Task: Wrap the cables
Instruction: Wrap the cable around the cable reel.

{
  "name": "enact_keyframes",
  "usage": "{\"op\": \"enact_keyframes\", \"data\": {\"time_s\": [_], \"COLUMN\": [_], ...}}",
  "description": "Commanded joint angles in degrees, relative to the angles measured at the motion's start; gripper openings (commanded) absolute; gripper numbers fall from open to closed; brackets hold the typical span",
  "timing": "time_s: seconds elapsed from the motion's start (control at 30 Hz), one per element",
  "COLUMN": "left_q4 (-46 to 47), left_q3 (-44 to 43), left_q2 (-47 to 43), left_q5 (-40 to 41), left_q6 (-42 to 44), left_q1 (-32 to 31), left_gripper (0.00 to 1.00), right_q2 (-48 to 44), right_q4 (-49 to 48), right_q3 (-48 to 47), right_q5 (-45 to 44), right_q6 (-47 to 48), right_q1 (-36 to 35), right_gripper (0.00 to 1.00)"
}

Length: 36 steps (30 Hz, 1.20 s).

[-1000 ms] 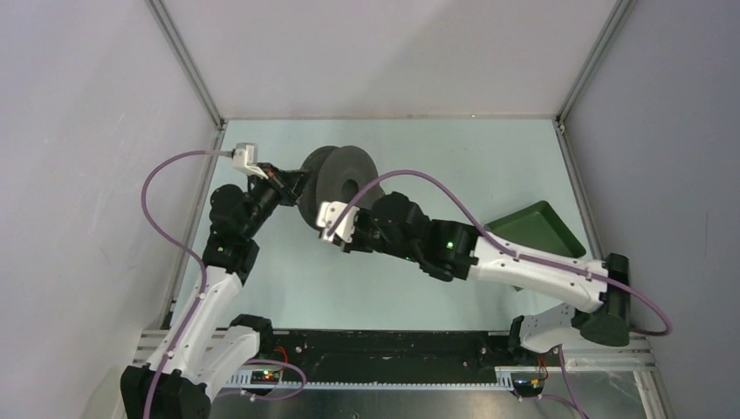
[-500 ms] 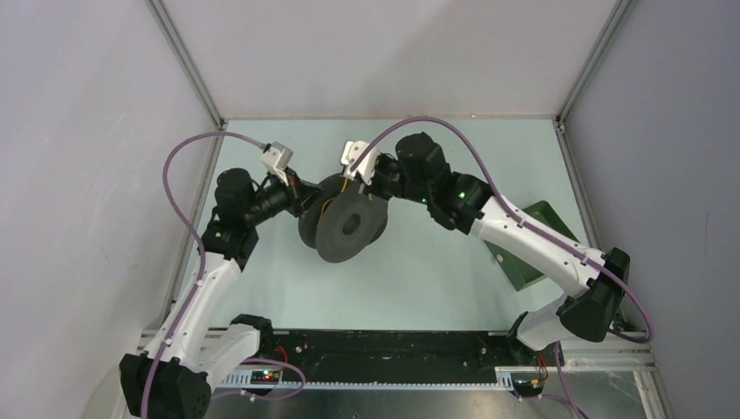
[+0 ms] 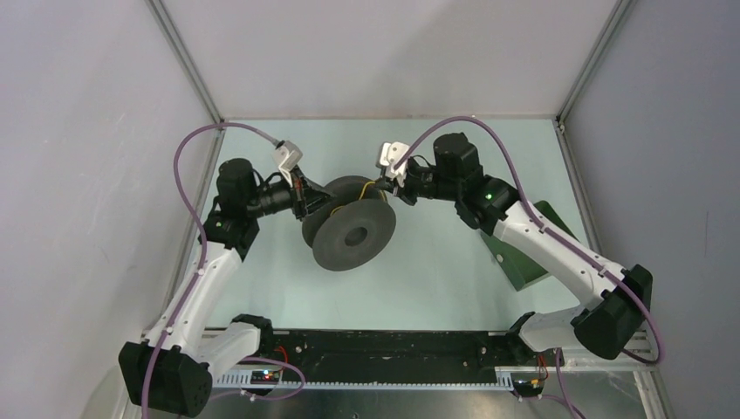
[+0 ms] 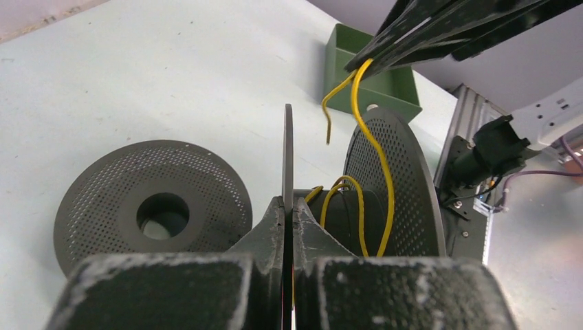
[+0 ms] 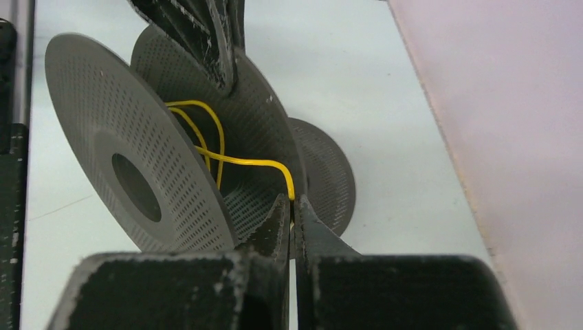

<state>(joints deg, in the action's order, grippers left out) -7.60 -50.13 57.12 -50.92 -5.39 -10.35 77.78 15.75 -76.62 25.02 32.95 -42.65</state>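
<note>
My left gripper (image 4: 288, 201) is shut on the thin rim of one flange of a dark grey spool (image 4: 392, 185) and holds the spool on edge above the table. A yellow cable (image 4: 375, 144) loops round the spool's core and rises to my right gripper (image 5: 291, 201), which is shut on it just beside the flange. In the top view the spool (image 3: 353, 236) hangs between the left gripper (image 3: 316, 205) and the right gripper (image 3: 390, 190), with the cable (image 3: 375, 186) running across its top.
A second dark grey spool (image 4: 155, 210) lies flat on the table under the held one. A green tray (image 3: 534, 249) sits at the right, partly under the right arm. Grey walls close in the table on three sides.
The right gripper swung from the spool's near side over to its far right, drawing the yellow cable round. The left gripper shifted the spool nearer and to the right.
</note>
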Motion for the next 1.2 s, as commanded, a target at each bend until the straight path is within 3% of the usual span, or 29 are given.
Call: {"op": "enact_keyframes", "data": {"time_s": [0.0,0.2,0.27,0.37,0.8,1.17], "left_q4": [8.22,13.71,15.28,19.02,42.12,60.92], "left_q3": [-3.30,-3.23,-3.22,-2.72,1.35,6.84], "left_q2": [-0.82,-1.10,-1.15,-1.40,-0.78,0.55], "left_q5": [-6.65,-8.28,-8.23,-8.12,-5.95,1.77], "left_q6": [-4.92,-8.93,-10.31,-13.70,-34.65,-49.78], "left_q1": [0.87,1.21,1.27,1.42,2.54,2.71], "left_gripper": [0.00,0.00,0.00,0.00,0.00,0.00], "right_q2": [-3.34,-5.07,-5.54,-6.20,-6.90,-4.59], "right_q4": [-9.84,-25.88,-34.68,-39.80,-54.94,-72.39], "right_q3": [5.58,13.04,15.88,18.87,26.05,32.10], "right_q5": [9.57,16.96,17.89,16.81,10.83,9.72], "right_q6": [-7.17,-22.73,-29.75,-35.51,-45.39,-53.70], "right_q1": [2.58,7.16,8.26,8.44,8.60,9.12], "right_gripper": [0.00,0.00,0.00,0.00,0.00,0.00]}}
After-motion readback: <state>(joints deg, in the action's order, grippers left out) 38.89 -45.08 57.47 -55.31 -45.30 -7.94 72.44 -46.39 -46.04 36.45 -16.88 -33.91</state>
